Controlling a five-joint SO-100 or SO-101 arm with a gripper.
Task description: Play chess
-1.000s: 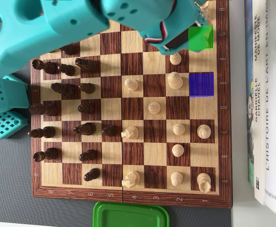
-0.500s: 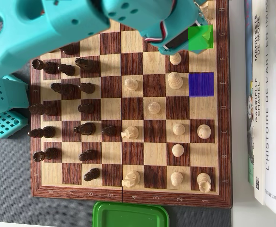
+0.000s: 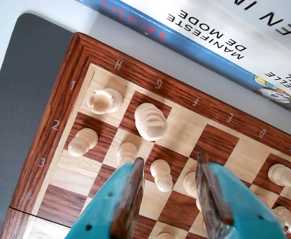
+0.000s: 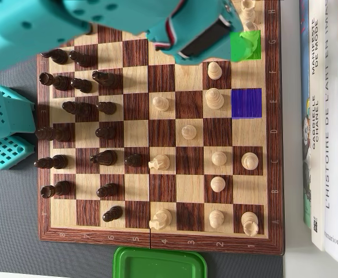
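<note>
Two views show a wooden chessboard (image 4: 140,231) with dark and light squares lying on a grey mat (image 4: 13,231). In the overhead view, the dark chess pieces (image 4: 105,132) stand along the left part of the board and the pale wooden chess pieces (image 4: 218,158) are spread over the right part. A green highlighted square (image 4: 245,46) sits near the top right corner of the board, and a blue highlighted square (image 4: 246,103) lies lower in the same rank, with one plain square between them. The teal plastic robot arm (image 4: 36,29) reaches in from the upper left and covers the top of the board.

In the wrist view, the teal two-finger gripper (image 3: 169,167) hangs above the board with its jaws spread apart and holding nothing. A pale pawn (image 3: 161,175) stands on the board in the gap between the two fingers, seen from above. Beyond it, a taller ridged pale piece (image 3: 150,120) stands on a dark square, and a pale rook (image 3: 104,100) occupies the corner square.

Large books (image 4: 328,116) lie just beside the board's right edge in the overhead view. A green plastic lid (image 4: 160,263) rests at the bottom edge.
</note>
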